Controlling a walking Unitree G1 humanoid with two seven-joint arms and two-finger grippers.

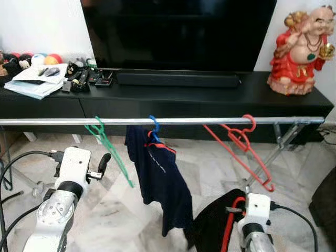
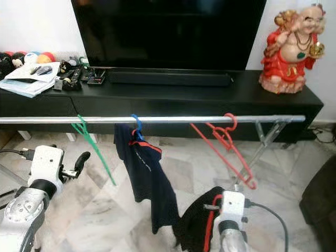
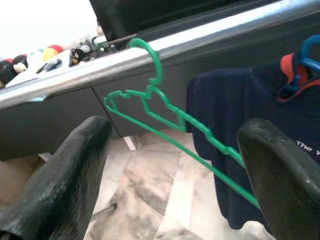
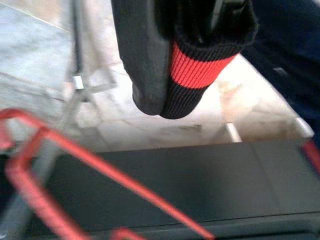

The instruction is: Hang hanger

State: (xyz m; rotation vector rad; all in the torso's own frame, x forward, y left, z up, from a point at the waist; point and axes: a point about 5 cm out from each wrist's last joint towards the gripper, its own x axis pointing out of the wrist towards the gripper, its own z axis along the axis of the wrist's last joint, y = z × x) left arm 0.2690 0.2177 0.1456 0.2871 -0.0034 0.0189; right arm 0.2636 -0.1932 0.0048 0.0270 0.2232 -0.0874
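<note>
A silver rail (image 1: 199, 121) runs across in front of me. A green hanger (image 1: 107, 149) is hooked on its left part and hangs empty and tilted. A blue hanger (image 1: 154, 128) beside it carries a navy shirt (image 1: 160, 178). To the right an empty red hanger (image 1: 241, 147) hangs slanted from the rail. My left gripper (image 1: 102, 165) is open just left of the green hanger, whose wire (image 3: 170, 117) lies beyond the spread fingers (image 3: 75, 170). Low at the right, my right gripper (image 4: 172, 55) is shut on a black garment with red trim (image 1: 220, 220).
Behind the rail stands a low black cabinet (image 1: 173, 97) with a TV (image 1: 178, 31), a soundbar, remotes, papers (image 1: 39, 79) and a red statue (image 1: 299, 50). The rack's folding legs (image 1: 273, 152) stand at the right. A cable loops on the marble floor at the left.
</note>
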